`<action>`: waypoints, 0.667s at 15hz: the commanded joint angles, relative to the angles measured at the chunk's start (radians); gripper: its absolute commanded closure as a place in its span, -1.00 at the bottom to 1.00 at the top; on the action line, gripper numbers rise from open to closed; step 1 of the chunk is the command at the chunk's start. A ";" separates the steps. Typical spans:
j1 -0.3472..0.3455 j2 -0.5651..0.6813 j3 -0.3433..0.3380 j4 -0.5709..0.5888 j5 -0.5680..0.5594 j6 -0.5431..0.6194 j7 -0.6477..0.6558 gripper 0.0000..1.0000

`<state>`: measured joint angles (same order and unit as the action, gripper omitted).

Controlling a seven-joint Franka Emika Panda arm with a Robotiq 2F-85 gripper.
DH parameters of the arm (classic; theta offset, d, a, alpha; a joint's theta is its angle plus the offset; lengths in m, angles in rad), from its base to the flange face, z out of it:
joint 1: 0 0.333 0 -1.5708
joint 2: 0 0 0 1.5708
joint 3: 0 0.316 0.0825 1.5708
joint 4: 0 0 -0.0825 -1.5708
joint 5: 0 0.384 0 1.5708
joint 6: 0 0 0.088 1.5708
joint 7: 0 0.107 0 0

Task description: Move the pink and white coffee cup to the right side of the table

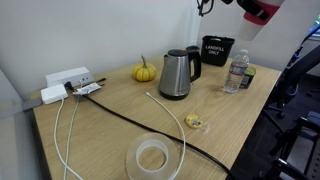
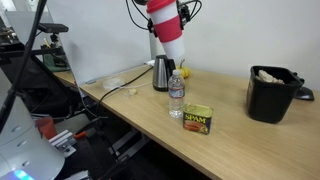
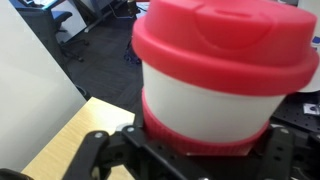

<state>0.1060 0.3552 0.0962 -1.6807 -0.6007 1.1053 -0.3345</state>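
Cup (image 3: 225, 85) is filling my wrist view; jaws are clamping its sleeve, holding it high over table (image 2: 250, 140). Grip's probably sitting mid-cup, but tipping risks hitting kettle (image 2: 161, 72).

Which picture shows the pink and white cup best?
An exterior view shows the pink and white coffee cup best: almost all of it, high over the table. The wrist view shows mostly lid and white band, close up. In an exterior view a piece peeks in at the top edge.
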 commanded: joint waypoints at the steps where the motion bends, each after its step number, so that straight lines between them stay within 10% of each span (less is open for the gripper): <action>1: -0.007 0.002 0.009 0.003 -0.001 -0.005 0.002 -0.84; 2: -0.007 0.002 0.009 0.003 -0.001 -0.005 0.002 -0.34; 10: -0.004 0.076 0.002 0.080 -0.004 0.022 0.057 -0.34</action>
<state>0.1063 0.4018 0.0970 -1.6372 -0.6044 1.1233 -0.2958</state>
